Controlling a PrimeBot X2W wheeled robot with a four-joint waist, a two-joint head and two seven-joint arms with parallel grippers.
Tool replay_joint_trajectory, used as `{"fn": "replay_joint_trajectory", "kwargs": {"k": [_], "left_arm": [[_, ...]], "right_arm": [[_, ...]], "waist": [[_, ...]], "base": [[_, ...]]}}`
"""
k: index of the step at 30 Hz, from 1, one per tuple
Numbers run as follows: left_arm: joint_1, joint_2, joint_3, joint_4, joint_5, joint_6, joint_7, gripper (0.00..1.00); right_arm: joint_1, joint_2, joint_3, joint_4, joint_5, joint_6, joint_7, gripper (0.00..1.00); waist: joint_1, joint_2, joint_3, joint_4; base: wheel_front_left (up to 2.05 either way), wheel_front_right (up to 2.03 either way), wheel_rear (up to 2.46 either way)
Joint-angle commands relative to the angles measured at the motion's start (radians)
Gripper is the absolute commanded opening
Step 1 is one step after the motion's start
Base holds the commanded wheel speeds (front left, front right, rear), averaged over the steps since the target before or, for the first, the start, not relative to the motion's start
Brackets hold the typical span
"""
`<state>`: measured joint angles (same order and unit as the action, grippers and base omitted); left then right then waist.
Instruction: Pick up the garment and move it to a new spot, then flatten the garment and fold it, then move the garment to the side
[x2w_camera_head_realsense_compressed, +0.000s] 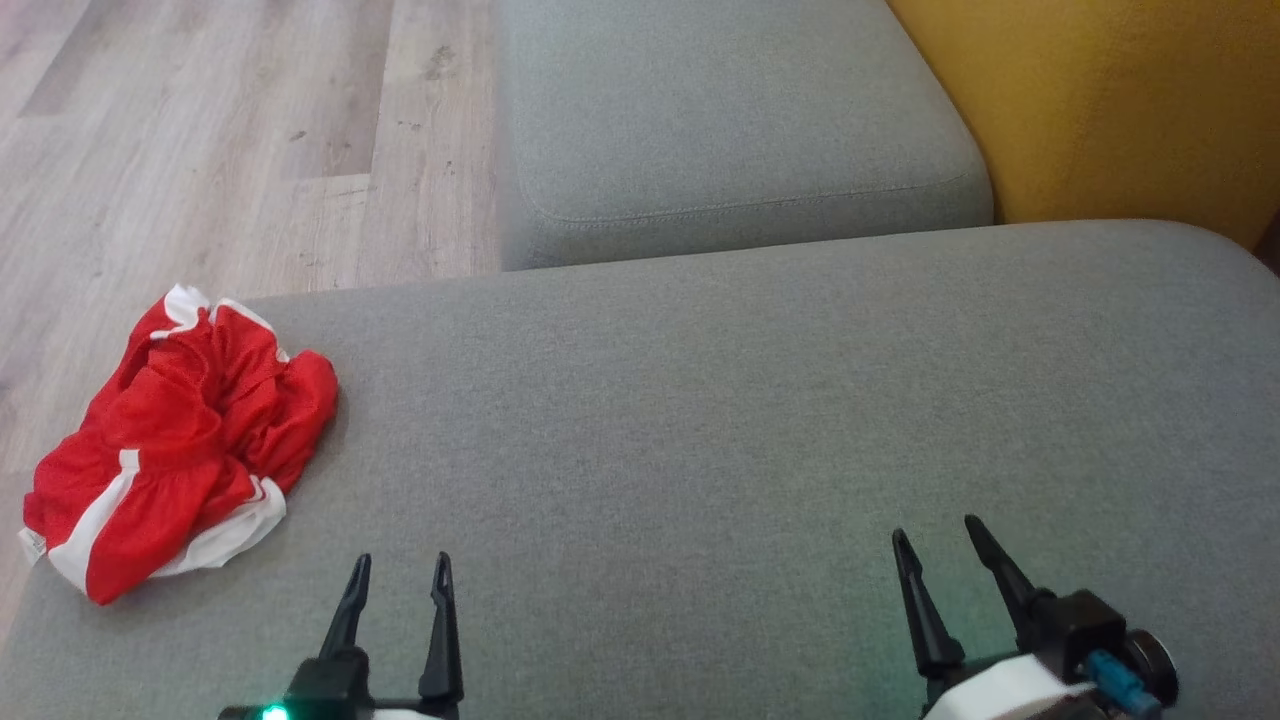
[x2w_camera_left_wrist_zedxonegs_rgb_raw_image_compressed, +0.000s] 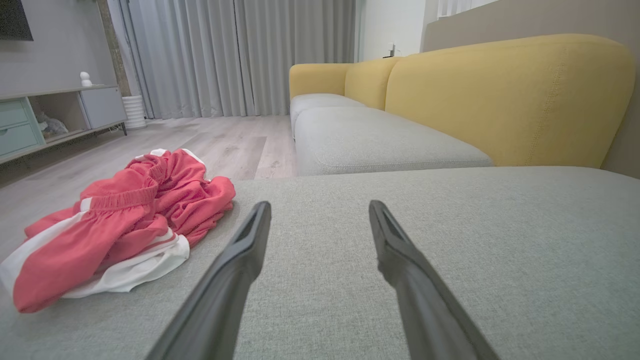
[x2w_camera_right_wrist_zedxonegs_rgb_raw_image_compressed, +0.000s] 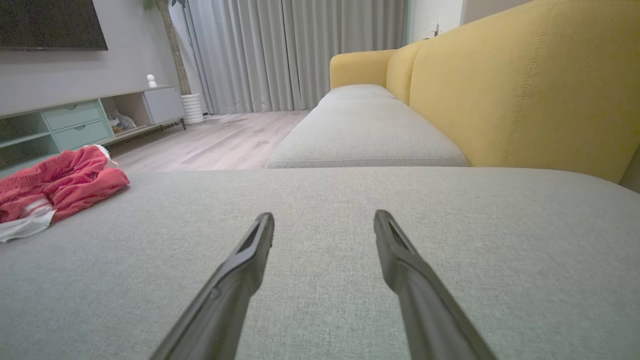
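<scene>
Toward nine o'clock in the head view, the red and white garment (x2w_camera_head_realsense_compressed: 180, 440) lies crumpled at the left edge of the grey seat cushion (x2w_camera_head_realsense_compressed: 700, 420), with wooden floor (x2w_camera_head_realsense_compressed: 200, 120) beyond it. The left gripper (x2w_camera_head_realsense_compressed: 402, 560) sits near seven o'clock, fingers parted and empty, close to the heap's lower right. The right gripper (x2w_camera_head_realsense_compressed: 934, 528), at five o'clock, is likewise spread and empty, well apart from the cloth.

Seen from the left wrist, the garment (x2w_camera_left_wrist_zedxonegs_rgb_raw_image_compressed: 125, 225) is at nine o'clock, off to the side of the wide fingers, with its gathered waistband on top of the pile.

From the right wrist, the garment (x2w_camera_right_wrist_zedxonegs_rgb_raw_image_compressed: 55, 185) shows at nine o'clock, far from that gripper's parted fingers.

The pick-up has not begun, I judge. The left arm is the better placed. It should swing toward ten o'clock, come down over the high bunched folds near the waistband and pinch several layers, not the thin white hem. Approaching from the floor side risks little; pushing outward could slide the heap off the edge.
</scene>
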<state>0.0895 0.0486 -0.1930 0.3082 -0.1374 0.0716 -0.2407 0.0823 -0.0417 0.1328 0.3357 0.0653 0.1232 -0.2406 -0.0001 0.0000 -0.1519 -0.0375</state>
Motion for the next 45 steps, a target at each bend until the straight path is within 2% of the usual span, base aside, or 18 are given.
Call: {"fn": "replay_joint_trajectory", "kwargs": {"k": [1, 15, 21, 28, 38, 45], "left_arm": [[-0.034, 0.002, 0.021, -0.028, 0.04, 0.009, -0.02, 1.0], [-0.038, 0.002, 0.019, -0.002, 0.027, 0.01, -0.021, 1.0], [-0.043, 0.002, 0.022, 0.009, 0.027, 0.011, -0.021, 1.0], [-0.04, 0.002, 0.036, 0.02, 0.032, 0.009, -0.021, 1.0], [-0.024, 0.002, 0.073, 0.027, 0.068, -0.013, -0.021, 1.0], [-0.027, 0.002, 0.133, -0.011, 0.067, 0.0, -0.021, 1.0]], "right_arm": [[-0.023, -0.009, 0.021, -0.023, -0.039, 0.007, -0.02, 1.0], [-0.023, -0.009, 0.002, -0.004, -0.025, 0.008, -0.021, 1.0], [-0.016, -0.009, -0.003, -0.006, -0.014, 0.008, -0.021, 1.0], [0.0, -0.009, 0.026, -0.005, 0.009, 0.008, -0.021, 1.0], [0.008, -0.009, 0.008, -0.013, 0.03, 0.008, -0.021, 1.0], [-0.045, -0.009, 0.019, -0.009, 0.016, 0.008, -0.021, 1.0]], "waist": [[0.0001, 0.0, -0.002, 0.001], [0.0001, 0.0, -0.005, 0.001], [0.0001, 0.0, -0.006, 0.04], [0.0001, 0.0, -0.012, 0.151], [0.0001, 0.0, -0.008, 0.375], [0.0001, 0.0, 0.061, 0.472]], "base": [[0.0, 0.0, 0.0], [0.0, 0.0, 0.0], [0.0, 0.0, 0.0], [0.0, 0.0, 0.0], [0.0, 0.0, 0.0], [0.0, 0.0, 0.0]]}}
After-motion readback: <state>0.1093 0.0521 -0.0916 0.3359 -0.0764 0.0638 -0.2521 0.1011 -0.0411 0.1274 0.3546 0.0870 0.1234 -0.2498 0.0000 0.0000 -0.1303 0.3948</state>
